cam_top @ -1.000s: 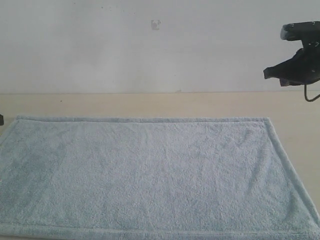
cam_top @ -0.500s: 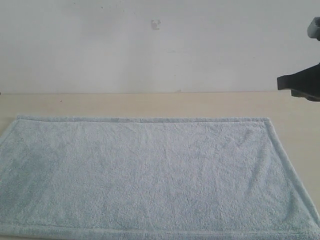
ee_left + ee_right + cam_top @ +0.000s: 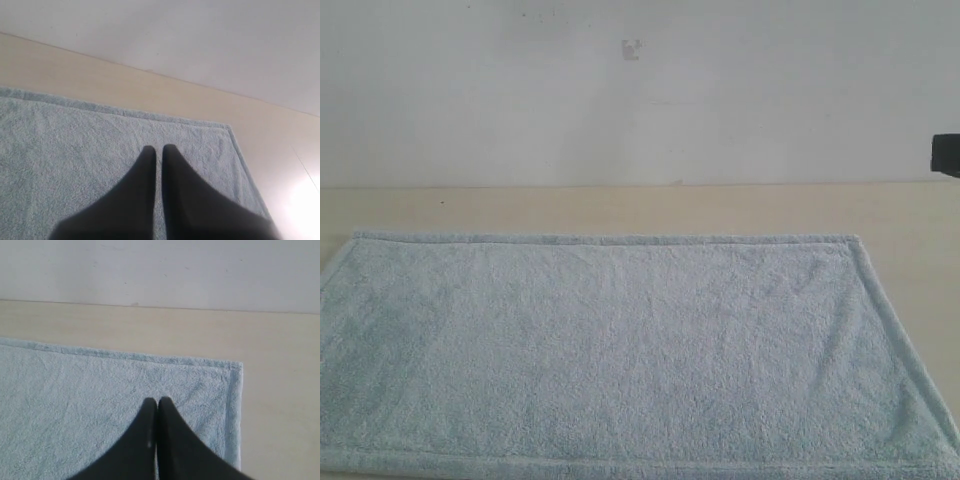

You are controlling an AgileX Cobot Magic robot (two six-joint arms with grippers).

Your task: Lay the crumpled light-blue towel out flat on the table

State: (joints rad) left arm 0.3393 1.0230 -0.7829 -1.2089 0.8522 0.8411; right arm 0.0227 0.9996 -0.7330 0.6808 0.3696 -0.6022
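We see the towel point(image 3: 620, 350) spread flat on the table point(image 3: 620, 210), its hem running along the far edge. The left jaws and the right jaws are each clenched on nothing. The towel lies beneath and beyond their tips, one hemmed corner ahead.

A: What does the left gripper point(image 3: 159, 150) look like?

B: It has two plain black fingers point(image 3: 142, 190) with a matte surface. They are broad at the base and narrow to small rounded tips, and their edges look soft and blurred this close to the camera.

A: And the right gripper point(image 3: 157, 402)?

B: It's the same make: two smooth black wedges, each tapering to a blunt rounded tip.

A: Is any of the robot in the exterior view?

B: Only a small black block point(image 3: 947, 155) at the right edge, squared off and cut by the frame. I cannot tell which part it is.
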